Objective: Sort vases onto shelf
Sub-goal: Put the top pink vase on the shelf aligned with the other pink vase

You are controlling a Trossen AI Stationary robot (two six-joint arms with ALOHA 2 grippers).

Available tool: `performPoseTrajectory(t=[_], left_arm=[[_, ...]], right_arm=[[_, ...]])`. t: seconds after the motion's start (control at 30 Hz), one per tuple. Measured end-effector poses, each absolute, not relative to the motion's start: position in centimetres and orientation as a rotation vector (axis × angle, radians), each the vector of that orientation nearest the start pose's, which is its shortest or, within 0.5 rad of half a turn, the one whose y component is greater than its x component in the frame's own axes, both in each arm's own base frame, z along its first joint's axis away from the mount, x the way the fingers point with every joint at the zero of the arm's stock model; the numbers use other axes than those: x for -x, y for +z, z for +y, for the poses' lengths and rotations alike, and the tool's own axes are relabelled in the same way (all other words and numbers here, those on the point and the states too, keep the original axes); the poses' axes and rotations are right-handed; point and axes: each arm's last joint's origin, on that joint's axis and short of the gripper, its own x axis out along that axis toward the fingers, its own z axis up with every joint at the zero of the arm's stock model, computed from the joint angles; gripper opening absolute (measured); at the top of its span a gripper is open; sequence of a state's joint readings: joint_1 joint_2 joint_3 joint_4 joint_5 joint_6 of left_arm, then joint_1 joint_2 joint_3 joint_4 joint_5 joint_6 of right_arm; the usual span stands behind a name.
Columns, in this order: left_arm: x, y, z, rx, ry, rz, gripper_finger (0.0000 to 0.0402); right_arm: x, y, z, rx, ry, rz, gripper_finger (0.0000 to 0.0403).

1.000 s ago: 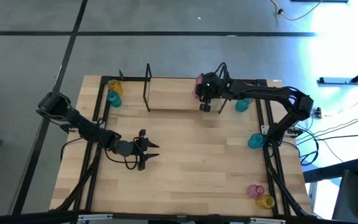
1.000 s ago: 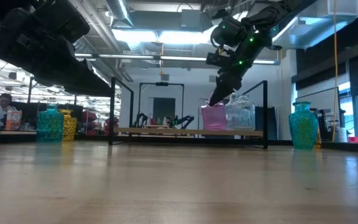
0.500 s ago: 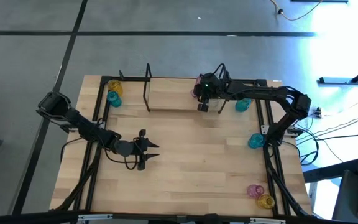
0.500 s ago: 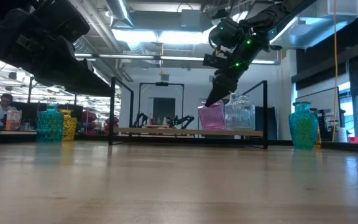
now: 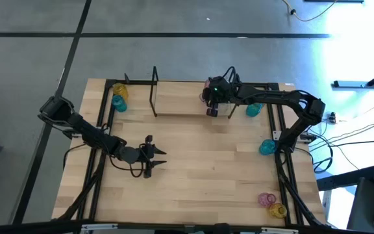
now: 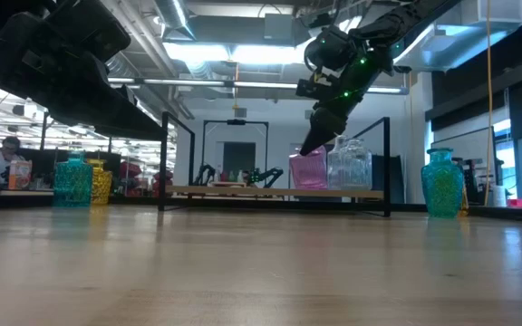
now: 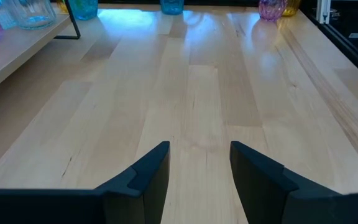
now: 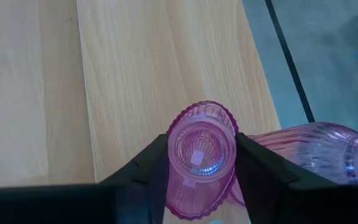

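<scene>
A pink vase [image 8: 201, 155] stands upright on the shelf [image 5: 180, 101] near its right end, with my right gripper [image 8: 202, 140] shut around its top. A second pink vase [image 8: 316, 155] is close beside it, and a clear vase [image 6: 350, 163] stands to its right in the low view. My left gripper [image 7: 199, 149] hovers open over bare tabletop near the table's left side [image 5: 158, 158]. Yellow [image 5: 120, 91] and teal [image 5: 118, 102] vases stand at the far left corner. Teal vases [image 5: 254, 109] [image 5: 267, 147] are at the right edge. My right gripper has the pink vase's neck, at its mouth rim [image 8: 174, 146], between its two fingers [image 8: 148, 165]. The fingers slant down from above, coming from the table's right side. The vase stays upright with its base on the shelf board.
The shelf's black wire upright frames [image 6: 164, 158] [image 6: 387, 163] rise at its two ends. A pink vase [image 5: 267, 199] and a yellow vase [image 5: 278, 210] stand at the near right corner. Bare wood [image 5: 206, 169] lies across the table's middle.
</scene>
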State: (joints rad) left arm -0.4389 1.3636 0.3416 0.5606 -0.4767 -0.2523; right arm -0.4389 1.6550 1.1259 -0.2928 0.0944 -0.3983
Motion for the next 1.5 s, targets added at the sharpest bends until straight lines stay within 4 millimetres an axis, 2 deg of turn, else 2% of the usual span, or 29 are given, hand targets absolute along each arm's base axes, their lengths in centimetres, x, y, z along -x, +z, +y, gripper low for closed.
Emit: performPoseTrajectory(t=[0.27,0.57,0.87,1.5], left_arm=[[-21.24,14.25,-8.50,0.045,0.089,0.405,0.0162],[-21.24,14.25,-8.49,0.045,0.089,0.405,0.0162],[-21.24,14.25,-8.49,0.044,0.089,0.406,0.0162],[-21.24,14.24,-8.58,0.051,0.058,0.412,0.0162]], right_arm=[[-31.47,22.36,-15.14,0.236,-0.361,0.920,0.0198],[-31.28,22.31,-15.14,0.246,-0.380,0.945,0.0199],[-31.88,22.79,-14.26,0.280,-0.372,0.943,0.0200],[-31.75,23.20,-14.47,0.302,-0.456,0.985,0.0200]])
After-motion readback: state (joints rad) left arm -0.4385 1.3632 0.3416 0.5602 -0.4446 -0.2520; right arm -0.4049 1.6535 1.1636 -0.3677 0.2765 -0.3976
